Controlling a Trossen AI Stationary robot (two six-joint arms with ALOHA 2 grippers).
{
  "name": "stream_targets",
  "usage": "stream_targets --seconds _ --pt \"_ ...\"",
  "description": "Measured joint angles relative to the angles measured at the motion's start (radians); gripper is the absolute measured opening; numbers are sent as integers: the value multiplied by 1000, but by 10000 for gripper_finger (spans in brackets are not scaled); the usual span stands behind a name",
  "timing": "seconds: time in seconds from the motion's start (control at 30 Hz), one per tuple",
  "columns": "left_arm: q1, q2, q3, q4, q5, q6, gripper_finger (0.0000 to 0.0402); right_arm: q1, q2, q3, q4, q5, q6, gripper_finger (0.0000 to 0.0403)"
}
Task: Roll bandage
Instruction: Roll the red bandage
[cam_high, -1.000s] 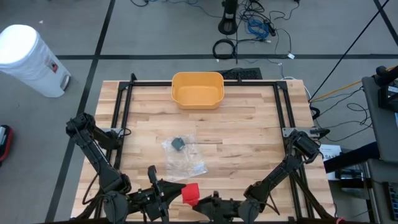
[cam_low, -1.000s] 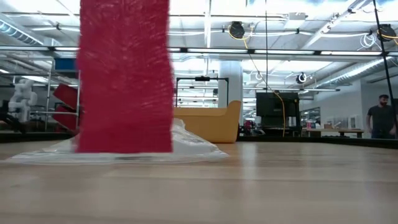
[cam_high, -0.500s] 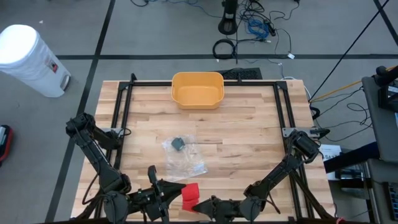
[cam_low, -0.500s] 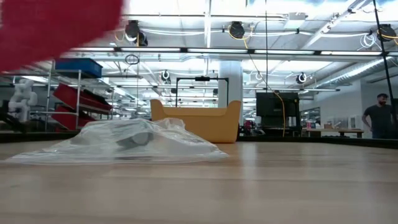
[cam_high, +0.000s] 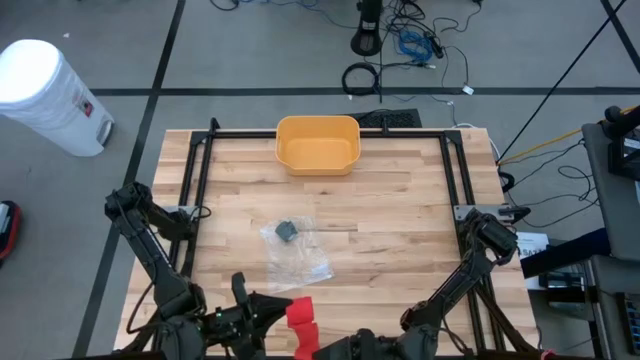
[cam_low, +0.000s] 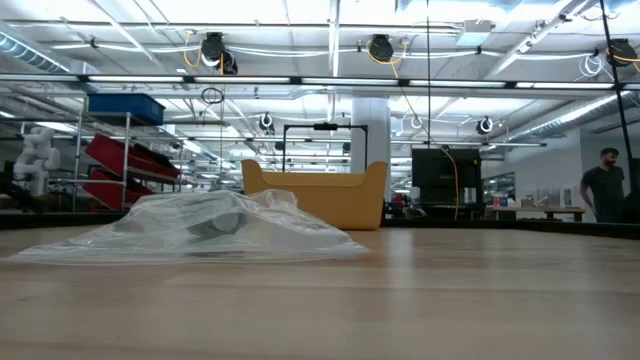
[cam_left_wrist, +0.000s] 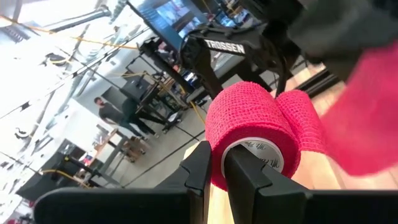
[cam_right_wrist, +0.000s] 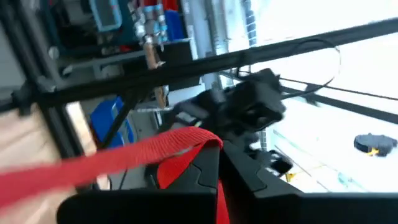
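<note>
At the bottom centre of the high view I see my left gripper clamped on the red bandage roll, and my right gripper shut on its loose strip. Mid-frame the butcher-block table carries a clear plastic bag and a yellow tub; a warehouse room with ceiling lights lies behind

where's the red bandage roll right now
In the high view the red bandage roll is at the table's near edge, held by the left gripper, just below the clear plastic bag.
</note>
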Motion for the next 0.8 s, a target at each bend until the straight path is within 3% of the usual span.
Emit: stream_targets --seconds 0.33,0.63,0.8 --pt "2 0 0 -8 -42 14 41 16 0 183 -114 -63 26 0" --pt "3 0 0 -50 -48 -5 41 -21 -1 312 -264 -46 78 0" --pt "-10 0 0 -65 -48 -6 41 -39 0 354 -262 21 114 0"
